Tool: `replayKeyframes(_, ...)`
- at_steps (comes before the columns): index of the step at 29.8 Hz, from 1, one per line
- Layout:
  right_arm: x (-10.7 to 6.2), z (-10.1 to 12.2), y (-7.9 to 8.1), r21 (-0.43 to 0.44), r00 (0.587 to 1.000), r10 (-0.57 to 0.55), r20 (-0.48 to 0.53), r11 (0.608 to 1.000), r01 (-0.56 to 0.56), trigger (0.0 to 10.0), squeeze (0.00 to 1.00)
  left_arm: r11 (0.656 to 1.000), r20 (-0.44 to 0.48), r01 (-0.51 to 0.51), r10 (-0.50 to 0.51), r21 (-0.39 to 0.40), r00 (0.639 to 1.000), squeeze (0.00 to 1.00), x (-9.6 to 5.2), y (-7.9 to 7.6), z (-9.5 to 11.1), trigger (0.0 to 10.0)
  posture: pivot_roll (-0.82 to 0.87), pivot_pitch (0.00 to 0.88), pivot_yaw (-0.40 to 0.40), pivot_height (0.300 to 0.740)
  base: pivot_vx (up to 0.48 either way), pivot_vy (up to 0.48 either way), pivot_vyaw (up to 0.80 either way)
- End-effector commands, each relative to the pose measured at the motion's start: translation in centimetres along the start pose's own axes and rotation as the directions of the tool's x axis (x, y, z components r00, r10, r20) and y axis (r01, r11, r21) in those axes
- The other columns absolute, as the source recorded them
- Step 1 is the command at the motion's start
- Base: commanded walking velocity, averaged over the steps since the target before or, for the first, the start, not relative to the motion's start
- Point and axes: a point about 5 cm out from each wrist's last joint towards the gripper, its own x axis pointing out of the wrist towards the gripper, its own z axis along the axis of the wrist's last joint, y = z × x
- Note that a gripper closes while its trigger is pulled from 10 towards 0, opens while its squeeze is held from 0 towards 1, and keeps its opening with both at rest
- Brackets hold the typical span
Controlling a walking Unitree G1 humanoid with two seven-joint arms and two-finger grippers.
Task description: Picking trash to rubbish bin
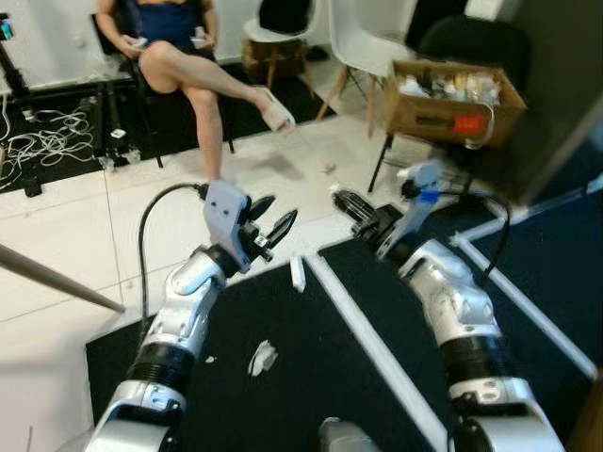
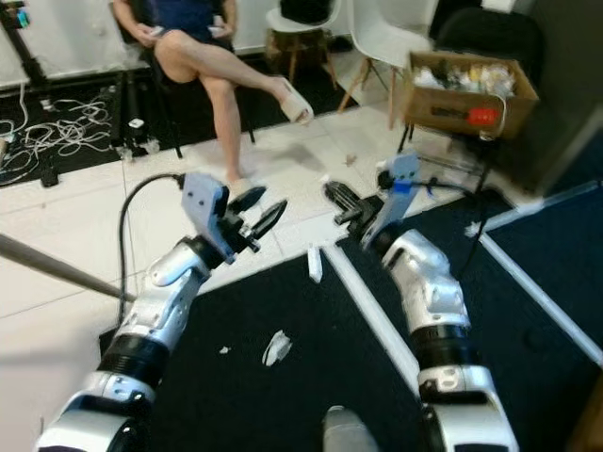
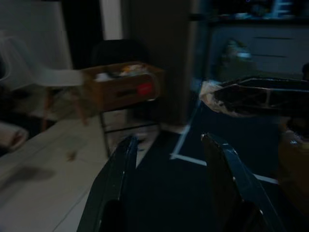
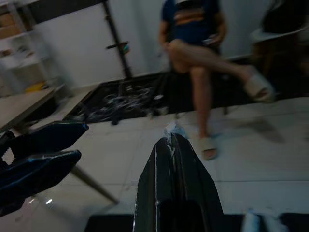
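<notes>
A crumpled white paper scrap (image 1: 262, 358) lies on the black mat (image 1: 311, 395) between my two arms. A smaller white strip (image 1: 298, 273) rests at the mat's far edge. My left gripper (image 1: 268, 226) is raised above the mat's far edge, fingers apart and empty. My right gripper (image 1: 339, 198) reaches out over the white tiles, shut on a small whitish scrap (image 4: 174, 129) at its tip. That scrap (image 3: 207, 94) also shows pale in the left wrist view. A cardboard box (image 1: 452, 99) full of mixed items sits on a black chair at the far right.
A person (image 1: 179, 56) sits cross-legged on a chair ahead to the left. Cables (image 1: 42, 141) lie on the floor at far left. White chairs (image 1: 367, 42) stand behind. A grey pole (image 1: 57, 278) slants in from the left. White tape lines (image 1: 367, 339) cross the mat.
</notes>
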Motion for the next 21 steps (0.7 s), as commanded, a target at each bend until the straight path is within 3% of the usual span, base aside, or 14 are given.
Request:
replayKeyframes(1,-0.09,-0.05,-0.05,-0.001,1.000,-0.001,-0.007,1.000,0.001,10.0,0.00,1.000,-0.013,0.013,-0.013,0.003,1.000,0.00,0.02,-0.28,-0.28,10.0,-0.08,0.000,0.003,0.740,0.000,0.000,-0.80)
replayKeyframes(21,-0.15,-0.23,-0.11,0.000,1.000,-0.001,-0.014,1.000,0.001,10.0,0.00,1.000,-0.034,-0.009,0.009,-0.019,0.999,0.00,0.11,-0.11,-0.54,10.0,-0.08,0.000,0.001,0.740,0.000,0.000,-0.80)
